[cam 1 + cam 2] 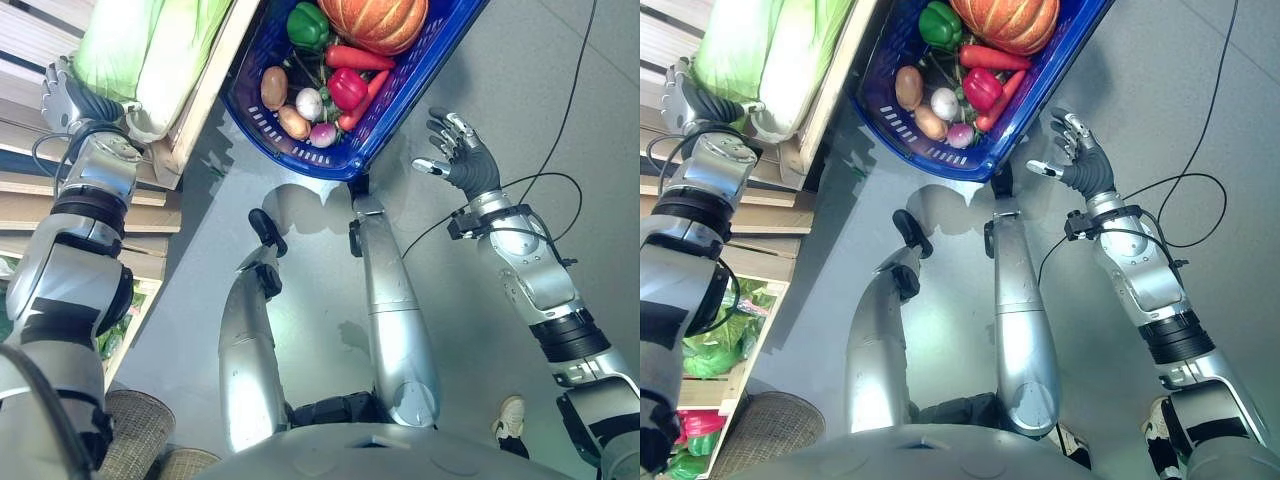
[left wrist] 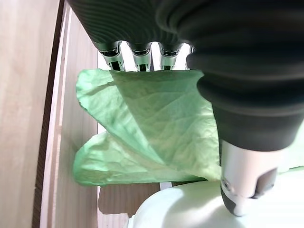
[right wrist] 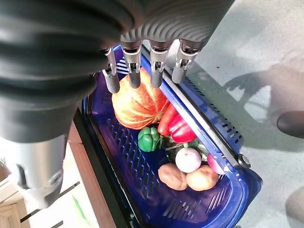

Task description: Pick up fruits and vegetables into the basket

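Clearly the step in hand is picking a cabbage (image 1: 150, 50), the big pale-green leafy head lying in a wooden crate (image 1: 205, 90) just beside the basket; the left hand (image 1: 62, 92) is at its white stem end, thumb resting on the stalk and fingertips tucked behind a leaf, though whether they grip it I cannot tell; by my judgement the next move calls for a firm hold on so bulky a head, then a lift across the crate wall. On the floor stands the blue basket (image 1: 420, 80), already holding a pumpkin (image 1: 385, 20), a green pepper (image 1: 307, 25), a red pepper (image 1: 347, 87), carrots (image 1: 358, 58), two potatoes (image 1: 283, 104), an onion (image 1: 310, 103) and a small radish (image 1: 322, 134); the right hand (image 1: 462, 152) hovers beside its rim, fingers spread, holding nothing.
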You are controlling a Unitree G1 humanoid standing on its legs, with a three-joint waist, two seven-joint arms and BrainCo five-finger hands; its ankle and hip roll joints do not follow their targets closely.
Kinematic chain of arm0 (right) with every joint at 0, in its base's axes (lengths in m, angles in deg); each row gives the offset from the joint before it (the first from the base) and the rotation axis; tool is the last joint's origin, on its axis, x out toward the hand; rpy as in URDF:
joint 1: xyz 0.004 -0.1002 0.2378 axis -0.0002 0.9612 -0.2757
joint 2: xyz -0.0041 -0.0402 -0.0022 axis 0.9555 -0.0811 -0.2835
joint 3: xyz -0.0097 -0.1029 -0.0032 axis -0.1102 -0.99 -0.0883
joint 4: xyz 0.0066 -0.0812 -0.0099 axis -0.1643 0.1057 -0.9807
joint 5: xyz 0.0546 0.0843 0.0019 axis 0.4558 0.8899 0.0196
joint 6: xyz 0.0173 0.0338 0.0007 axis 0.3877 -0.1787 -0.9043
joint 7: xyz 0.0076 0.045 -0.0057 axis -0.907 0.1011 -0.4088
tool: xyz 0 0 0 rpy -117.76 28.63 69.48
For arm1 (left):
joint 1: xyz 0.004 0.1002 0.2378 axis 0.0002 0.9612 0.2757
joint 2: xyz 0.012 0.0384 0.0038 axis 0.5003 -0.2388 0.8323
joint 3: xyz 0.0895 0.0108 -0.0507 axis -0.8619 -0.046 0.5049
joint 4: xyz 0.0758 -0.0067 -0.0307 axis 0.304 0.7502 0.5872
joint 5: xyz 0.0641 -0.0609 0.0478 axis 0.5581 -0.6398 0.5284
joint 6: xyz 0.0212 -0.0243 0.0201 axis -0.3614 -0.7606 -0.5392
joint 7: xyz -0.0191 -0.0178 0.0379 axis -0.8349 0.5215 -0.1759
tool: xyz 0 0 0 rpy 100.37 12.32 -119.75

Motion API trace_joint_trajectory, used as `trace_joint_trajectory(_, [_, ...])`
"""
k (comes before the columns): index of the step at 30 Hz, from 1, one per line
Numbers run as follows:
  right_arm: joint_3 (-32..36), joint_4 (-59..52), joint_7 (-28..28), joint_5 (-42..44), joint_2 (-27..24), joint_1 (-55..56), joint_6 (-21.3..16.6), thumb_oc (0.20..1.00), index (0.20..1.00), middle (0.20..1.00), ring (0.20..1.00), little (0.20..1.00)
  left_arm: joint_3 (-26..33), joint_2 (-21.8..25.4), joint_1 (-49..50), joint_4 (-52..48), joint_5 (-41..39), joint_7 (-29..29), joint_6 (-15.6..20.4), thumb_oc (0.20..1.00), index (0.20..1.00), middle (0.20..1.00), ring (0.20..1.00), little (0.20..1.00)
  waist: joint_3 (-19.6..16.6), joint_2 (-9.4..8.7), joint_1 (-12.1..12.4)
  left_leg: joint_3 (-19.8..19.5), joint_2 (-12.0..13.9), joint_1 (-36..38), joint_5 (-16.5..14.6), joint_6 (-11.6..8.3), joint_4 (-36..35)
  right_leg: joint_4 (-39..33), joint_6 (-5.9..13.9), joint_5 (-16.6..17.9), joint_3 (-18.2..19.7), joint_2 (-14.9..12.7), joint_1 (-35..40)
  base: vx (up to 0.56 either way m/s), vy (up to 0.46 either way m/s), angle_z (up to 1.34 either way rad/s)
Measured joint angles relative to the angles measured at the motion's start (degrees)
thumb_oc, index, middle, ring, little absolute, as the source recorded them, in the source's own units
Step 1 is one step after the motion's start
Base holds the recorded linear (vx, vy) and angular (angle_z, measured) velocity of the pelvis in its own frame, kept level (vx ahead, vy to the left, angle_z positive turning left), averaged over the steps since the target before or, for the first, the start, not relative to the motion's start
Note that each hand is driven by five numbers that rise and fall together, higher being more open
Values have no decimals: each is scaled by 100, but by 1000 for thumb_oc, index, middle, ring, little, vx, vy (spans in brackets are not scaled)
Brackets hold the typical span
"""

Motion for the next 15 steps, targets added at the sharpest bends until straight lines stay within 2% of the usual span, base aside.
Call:
trace_joint_trajectory(6, [2, 5, 95, 5, -96, -4, -81, 1000, 1000, 1000, 1000, 1000, -188, 21, -131, 166, 2, -255, -121, 1000, 1000, 1000, 1000, 1000, -17, 74, -10, 21, -2, -22, 20, 1, -67, 6, -8, 12, 25, 8, -72, 3, 21, -1])
trace_joint_trajectory(7, [2, 5, 108, 5, -98, -3, -85, 1000, 1000, 1000, 1000, 1000, -190, 21, -139, 199, 0, -296, -147, 636, 636, 636, 636, 636, -13, 106, -16, 25, 2, -26, 22, -1, -70, 6, -11, 14, 27, 13, -81, 0, 0, 0])
trace_joint_trajectory(8, [2, 7, 112, 5, -98, -3, -85, 1000, 1000, 1000, 1000, 1000, -186, 24, -143, 214, -1, -322, -156, 558, 558, 558, 558, 558, -11, 118, -24, 24, 2, -26, 24, -3, -74, 6, -11, 14, 27, 17, -81, 0, 0, 0])
trace_joint_trajectory(9, [2, 7, 117, 5, -100, -4, -88, 1000, 1000, 1000, 1000, 1000, -190, 27, -165, 270, -3, -338, -165, 200, 200, 200, 200, 200, -12, 130, -36, 25, 3, -25, 26, -7, -73, 4, -12, 15, 26, 20, -83, 0, 0, 0])
trace_joint_trajectory(13, [2, 7, 117, 6, -99, -5, -98, 1000, 1000, 1000, 1000, 1000, -190, 108, -204, 304, -8, -343, -279, 200, 200, 200, 200, 200, -13, 132, -52, 23, 10, -24, 34, -20, -79, -3, -21, 22, 26, 42, -88, 0, 0, 0])
trace_joint_trajectory(15, [3, 7, 115, 6, -99, -4, -100, 1000, 1000, 1000, 1000, 1000, -180, 145, -195, 305, -175, -549, -273, 200, 200, 200, 200, 200, -13, 132, -57, 20, 12, -27, 35, -23, -80, -12, -22, 23, 25, 46, -88, 0, 0, 0])
